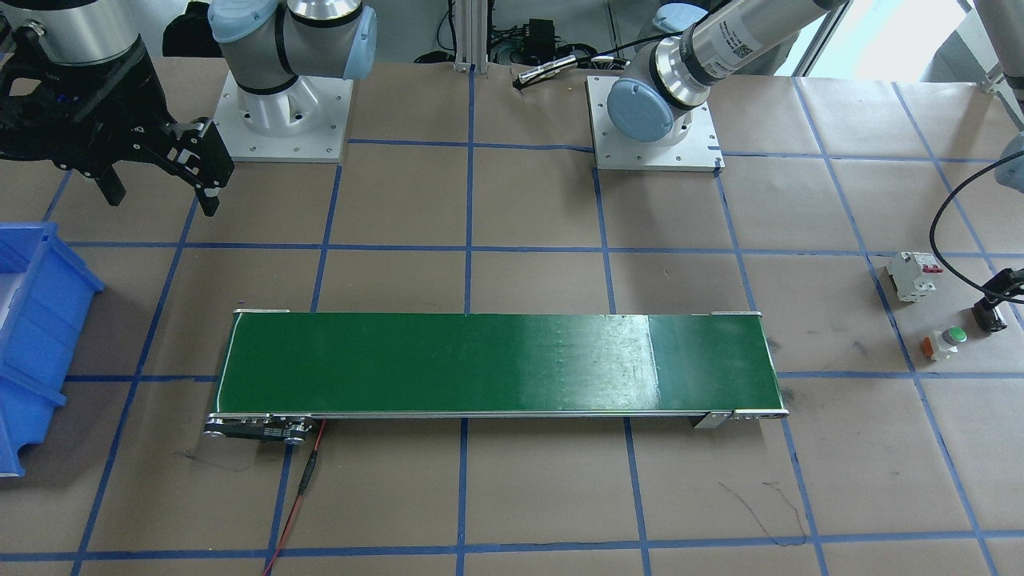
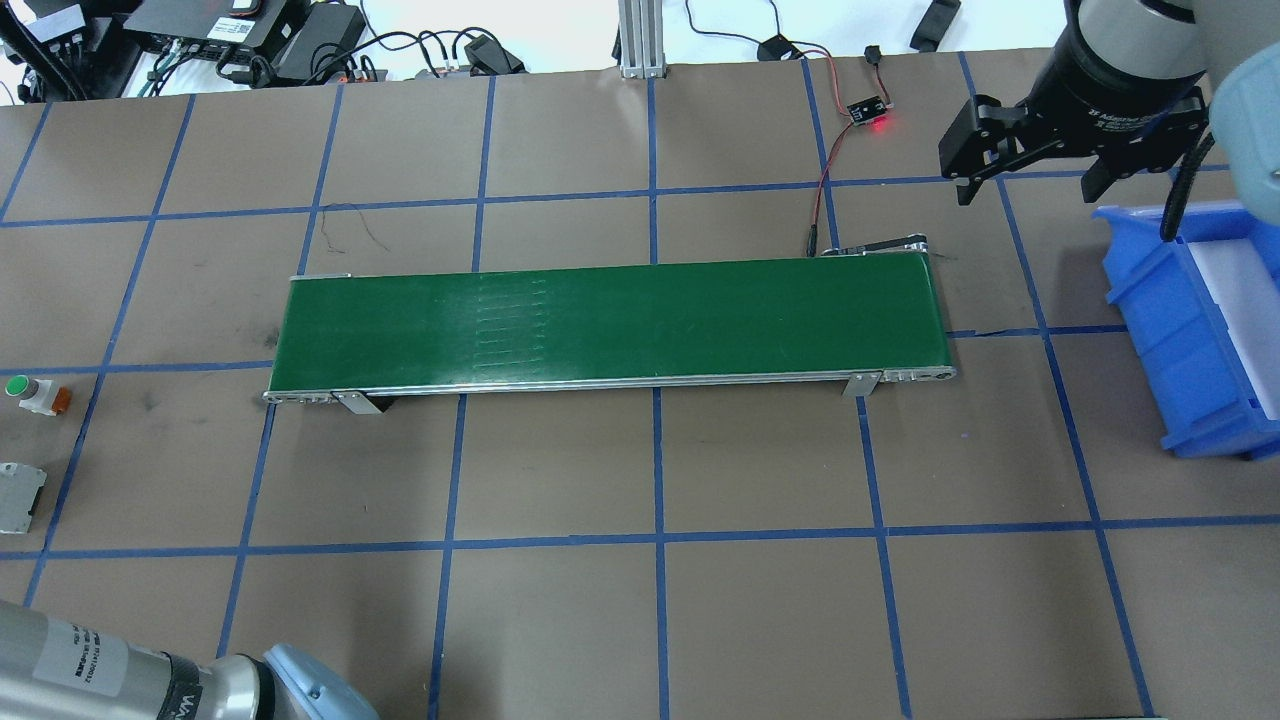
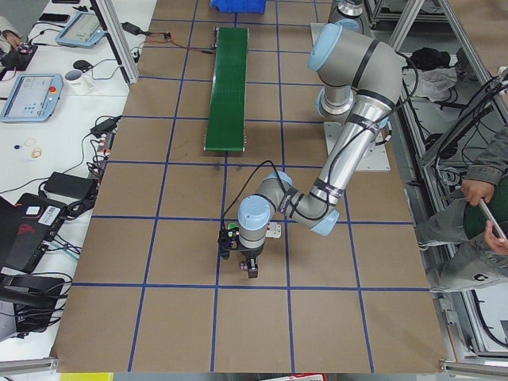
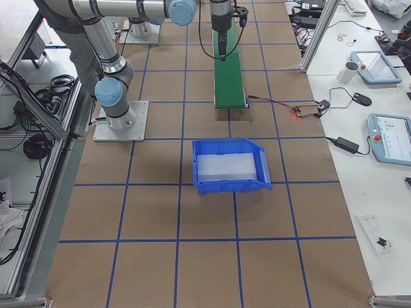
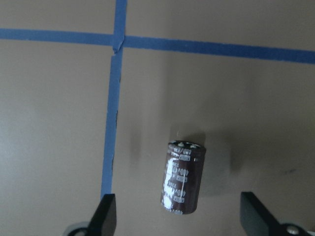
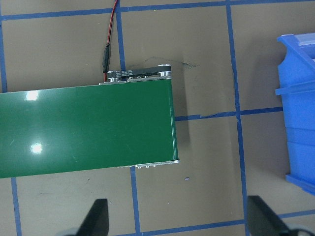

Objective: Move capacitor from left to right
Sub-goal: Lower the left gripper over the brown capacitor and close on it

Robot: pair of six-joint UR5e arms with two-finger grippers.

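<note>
Brown paper gridded with blue tape covers our table [image 2: 560, 460]. We judge the move not yet begun: the capacitor [image 5: 182, 179] lies on the table's left end, untouched between the wide-spread fingers of the left gripper [image 5: 179, 214]. On the right, the right gripper [image 2: 1030, 185] hangs spread near the blue bin [image 4: 231, 186], which shows only a white liner [image 4: 225, 168].

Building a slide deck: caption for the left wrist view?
Open left gripper hovers over the capacitor on brown paper beside blue tape.
</note>
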